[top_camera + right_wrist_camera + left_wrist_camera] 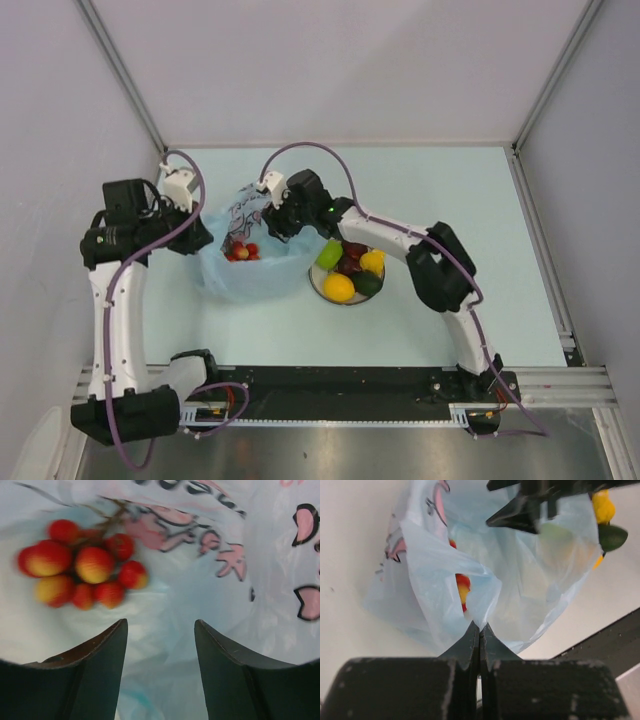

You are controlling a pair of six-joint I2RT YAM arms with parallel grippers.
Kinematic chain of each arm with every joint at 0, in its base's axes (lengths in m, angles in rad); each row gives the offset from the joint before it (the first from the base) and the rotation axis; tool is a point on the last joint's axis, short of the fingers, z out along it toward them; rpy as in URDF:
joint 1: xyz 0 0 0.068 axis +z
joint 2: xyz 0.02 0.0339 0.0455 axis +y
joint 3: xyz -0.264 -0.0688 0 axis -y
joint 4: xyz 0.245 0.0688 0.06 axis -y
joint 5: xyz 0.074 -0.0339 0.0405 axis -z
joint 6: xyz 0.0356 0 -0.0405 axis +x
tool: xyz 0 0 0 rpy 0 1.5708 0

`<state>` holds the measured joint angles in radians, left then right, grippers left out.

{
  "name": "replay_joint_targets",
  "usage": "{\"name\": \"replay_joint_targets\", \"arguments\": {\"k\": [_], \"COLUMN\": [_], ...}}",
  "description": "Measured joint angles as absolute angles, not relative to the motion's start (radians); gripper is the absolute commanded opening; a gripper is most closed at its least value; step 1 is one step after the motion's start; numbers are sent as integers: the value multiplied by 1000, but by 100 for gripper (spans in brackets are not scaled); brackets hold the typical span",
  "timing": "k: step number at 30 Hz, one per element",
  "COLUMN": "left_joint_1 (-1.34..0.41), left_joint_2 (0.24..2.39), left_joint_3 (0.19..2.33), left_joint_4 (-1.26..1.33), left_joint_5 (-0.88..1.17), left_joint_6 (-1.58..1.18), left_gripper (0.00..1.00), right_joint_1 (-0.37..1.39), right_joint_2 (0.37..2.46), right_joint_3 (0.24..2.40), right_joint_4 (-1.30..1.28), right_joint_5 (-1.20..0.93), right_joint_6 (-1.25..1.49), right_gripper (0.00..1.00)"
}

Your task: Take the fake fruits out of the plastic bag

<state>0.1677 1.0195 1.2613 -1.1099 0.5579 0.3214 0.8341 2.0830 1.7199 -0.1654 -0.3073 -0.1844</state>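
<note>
Pinches a fold of the plastic bag [530, 595] at its rim, flat between the closed jaws of the left gripper [480, 626], propping the mouth open toward the other arm. Reaches into that mouth with the right gripper [160, 625], jaws parted and empty, hovering just short of the cluster of red berries [82, 570] on the bag's floor, up and to the left of the fingertips in the wrist view.

Shows several fake fruits [348, 272] already on the white plate [313, 283] just beside the bag (green apple, yellow and orange pieces, a dark green one), so probably only the berries left inside.

For a clean pick: shift left to centre the jaws over the cluster, come down with the opening wide, and close on the body of the bunch or its stem, not on a single slippery berry. Avoid trapping film under a fingertip, for fear of dragging the bag up on the lift. Hold the left pinch firm during the lift, then carry across to the plate.
</note>
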Motion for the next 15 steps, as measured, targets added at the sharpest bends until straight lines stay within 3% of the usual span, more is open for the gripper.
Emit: {"name": "replay_joint_targets", "arguments": {"k": [3,7,9,12,15], "left_joint_1": [168,167,167,165,164], "left_joint_2": [1098,1226,1288,1365,1357], "left_joint_3": [1388,1629,1769,1992,2068], "left_joint_4": [-1111,-1110,-1121,-1148,-1151], "left_joint_5": [562,568,567,552,530], "left_joint_6": [321,322,321,323,355], "left_gripper": [0,0,0,0,0], "right_joint_1": [822,779,748,711,704], "right_joint_2": [2216,2355,2400,2424,2378], "right_joint_3": [1804,1926,2001,2149,2210], "right_joint_4": [-148,-59,3,91,157], "right_joint_5": [-149,39,114,173,220], "right_joint_6": [-204,-271,-309,-328,-334], "right_gripper": [59,47,46,45,45]}}
